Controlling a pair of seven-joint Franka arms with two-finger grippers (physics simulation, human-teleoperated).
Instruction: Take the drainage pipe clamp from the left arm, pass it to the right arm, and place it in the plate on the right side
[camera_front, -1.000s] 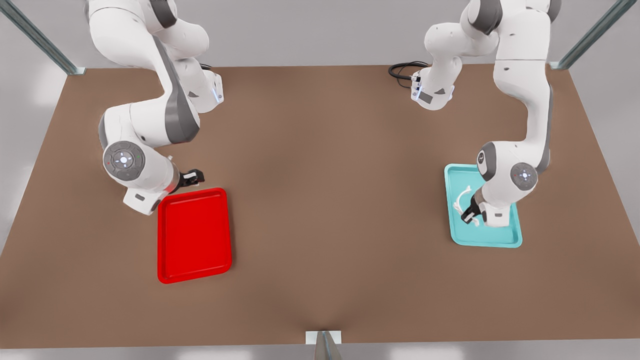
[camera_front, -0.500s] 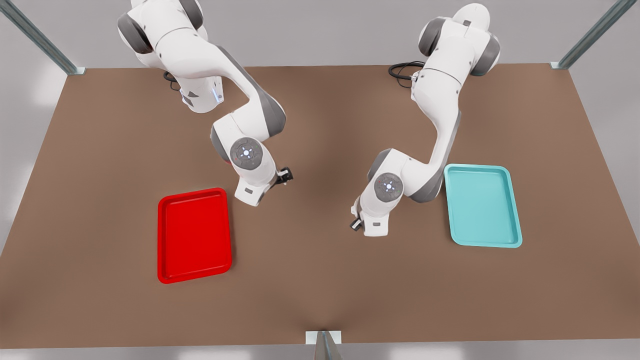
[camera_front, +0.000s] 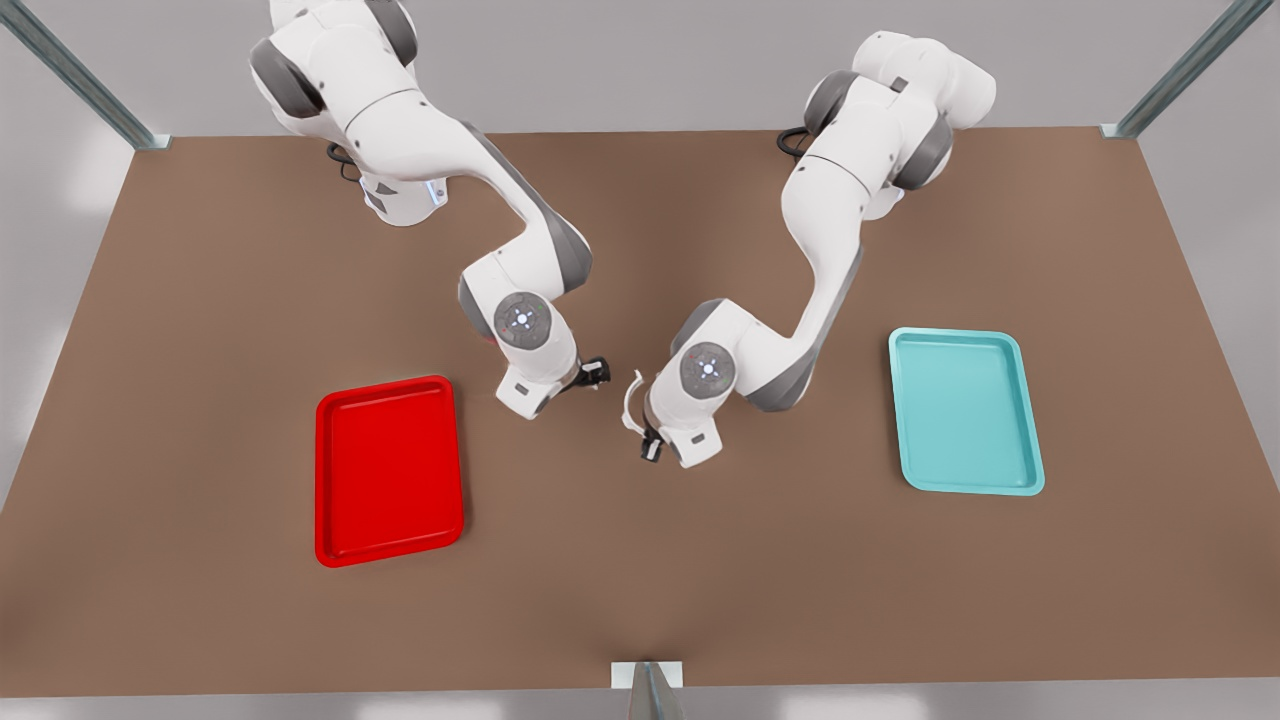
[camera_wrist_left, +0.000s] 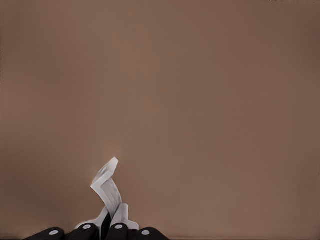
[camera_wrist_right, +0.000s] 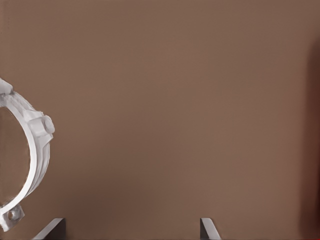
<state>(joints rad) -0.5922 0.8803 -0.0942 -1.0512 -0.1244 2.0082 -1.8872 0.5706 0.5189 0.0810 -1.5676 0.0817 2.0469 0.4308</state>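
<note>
1. The clamp (camera_front: 631, 400) hangs above mid-bench, clenched in your left pincer (camera_front: 650, 447), which grips one end.
2. Your right pincer (camera_front: 598, 373), fingers spread, waits just beside the clamp at its 10 o'clock, not touching it.
3. Pickup is done; the handover looks about to start.
4. Left to do: carry to the red plate (camera_front: 388, 470), at 8 o'clock, well apart.

white clamp (camera_front: 630, 398), red plate (camera_front: 389, 470), teal tray (camera_front: 964, 411), brown table (camera_front: 640, 560)
</note>
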